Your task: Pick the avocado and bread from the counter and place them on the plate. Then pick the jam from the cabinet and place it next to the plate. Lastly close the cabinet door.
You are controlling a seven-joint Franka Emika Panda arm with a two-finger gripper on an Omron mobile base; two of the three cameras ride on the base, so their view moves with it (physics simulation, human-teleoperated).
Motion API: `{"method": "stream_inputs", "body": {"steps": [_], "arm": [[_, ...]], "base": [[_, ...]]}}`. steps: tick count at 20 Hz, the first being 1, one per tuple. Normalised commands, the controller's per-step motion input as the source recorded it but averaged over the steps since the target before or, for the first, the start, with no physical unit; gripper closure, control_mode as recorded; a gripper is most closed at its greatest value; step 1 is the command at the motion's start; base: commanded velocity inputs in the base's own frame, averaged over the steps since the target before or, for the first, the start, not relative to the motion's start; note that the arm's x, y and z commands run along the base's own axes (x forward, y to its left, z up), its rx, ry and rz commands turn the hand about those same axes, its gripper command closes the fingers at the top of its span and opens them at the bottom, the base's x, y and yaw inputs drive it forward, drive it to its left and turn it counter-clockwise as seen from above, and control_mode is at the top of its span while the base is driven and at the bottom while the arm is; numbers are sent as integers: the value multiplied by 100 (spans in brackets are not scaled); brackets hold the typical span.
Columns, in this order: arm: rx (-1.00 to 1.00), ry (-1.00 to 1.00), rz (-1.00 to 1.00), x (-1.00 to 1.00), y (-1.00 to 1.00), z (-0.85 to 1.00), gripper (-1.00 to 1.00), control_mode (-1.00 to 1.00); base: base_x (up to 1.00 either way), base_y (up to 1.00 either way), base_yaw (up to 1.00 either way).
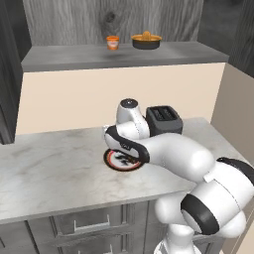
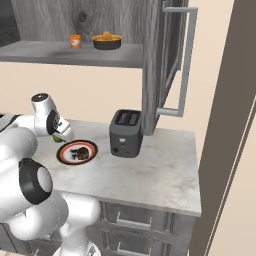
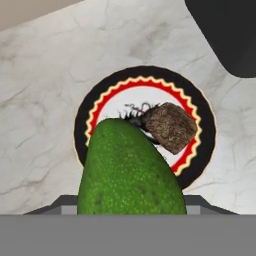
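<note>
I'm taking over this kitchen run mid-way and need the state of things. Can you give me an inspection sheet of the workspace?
Surface: pale veined marble counter, grey drawers below.
Job's things: dark brown lumpy bread lies on the round red-and-black-rimmed plate; bright green avocado is held above the plate; small orange jam jar stands on the shelf of the dark grey cabinet; its wood-grain cabinet door is open.
Clutter: dark toaster beside the plate; dark bowl with orange contents near the jam.
Grippers: gripper shut on the avocado.
Cables: nothing seen.
Surroundings: beige wall behind the counter.
</note>
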Motion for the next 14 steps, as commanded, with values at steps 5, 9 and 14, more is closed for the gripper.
{"method": "stream_inputs", "body": {"steps": [5,9,14], "arm": [[0,4,-2,7,0,-17,100,-100],[0,5,-2,3,-1,-21,100,-100],[0,5,-2,1,-2,-22,100,-100]], "base": [[0,0,0],[0,0,0],[0,0,0]]}}
